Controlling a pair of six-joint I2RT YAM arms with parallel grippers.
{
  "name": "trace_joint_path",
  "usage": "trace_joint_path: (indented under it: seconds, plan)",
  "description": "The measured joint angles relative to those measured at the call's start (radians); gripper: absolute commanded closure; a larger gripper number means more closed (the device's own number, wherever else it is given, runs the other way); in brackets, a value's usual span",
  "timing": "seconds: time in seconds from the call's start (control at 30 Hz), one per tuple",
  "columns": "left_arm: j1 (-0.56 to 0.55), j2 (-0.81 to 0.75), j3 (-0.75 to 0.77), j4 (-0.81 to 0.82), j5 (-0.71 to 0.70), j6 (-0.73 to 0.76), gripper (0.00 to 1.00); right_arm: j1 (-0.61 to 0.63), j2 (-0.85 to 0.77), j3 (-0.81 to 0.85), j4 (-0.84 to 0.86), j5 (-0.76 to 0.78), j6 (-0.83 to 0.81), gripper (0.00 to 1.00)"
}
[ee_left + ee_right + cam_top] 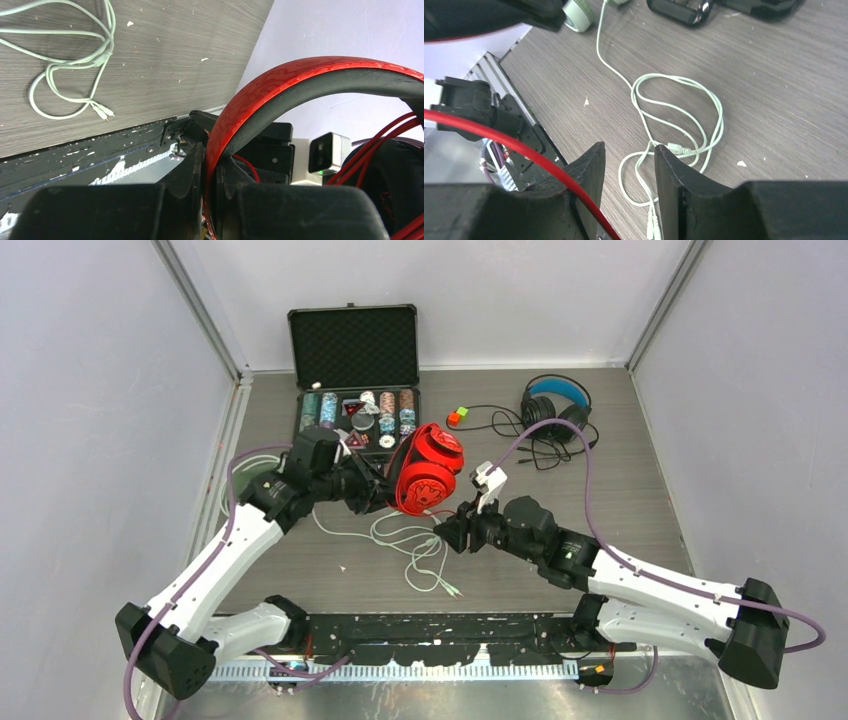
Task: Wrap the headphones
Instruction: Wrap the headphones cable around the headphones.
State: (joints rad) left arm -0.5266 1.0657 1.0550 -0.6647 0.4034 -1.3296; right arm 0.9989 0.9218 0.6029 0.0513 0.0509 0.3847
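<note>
My left gripper [385, 490] is shut on the headband of the red headphones [428, 468] and holds them above the table; in the left wrist view the red band [300, 75] is pinched between the fingers [210, 150]. My right gripper [628, 150] stands open just right of the ear cups. The thin red cable [524, 150] lies across its left finger, unpinched. Below it a pale mint cable [674, 115] lies looped on the table. The black headphones with a blue band [556, 405] rest at the back right with their cable tangled.
An open black case [352, 345] with poker chips stands at the back, behind the left gripper. Small coloured blocks [457, 417] lie beside it. A black rail [430, 625] runs along the near edge. Grey walls close in both sides.
</note>
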Motion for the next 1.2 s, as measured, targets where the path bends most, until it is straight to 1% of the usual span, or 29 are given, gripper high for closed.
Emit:
trace_joint_path:
  seconds: [0.1, 0.27, 0.57, 0.9, 1.2]
  plan:
    - [0.011, 0.0, 0.0, -0.012, -0.021, -0.001, 1.0, -0.008, 0.008, -0.02, 0.0, -0.002, 0.039, 0.51]
    - [0.036, 0.0, 0.001, -0.06, -0.076, 0.003, 1.0, -0.016, 0.014, -0.022, -0.029, -0.001, 0.139, 0.44]
    - [0.065, 0.025, 0.009, -0.108, -0.156, 0.01, 1.0, -0.021, 0.001, -0.022, -0.188, 0.011, 0.305, 0.37]
    - [0.077, 0.099, 0.03, -0.106, -0.178, 0.008, 1.0, -0.026, -0.014, -0.021, -0.341, -0.001, 0.449, 0.36]
    - [0.077, 0.118, 0.061, -0.103, -0.189, 0.0, 1.0, -0.027, -0.07, -0.021, -0.432, 0.0, 0.476, 0.36]
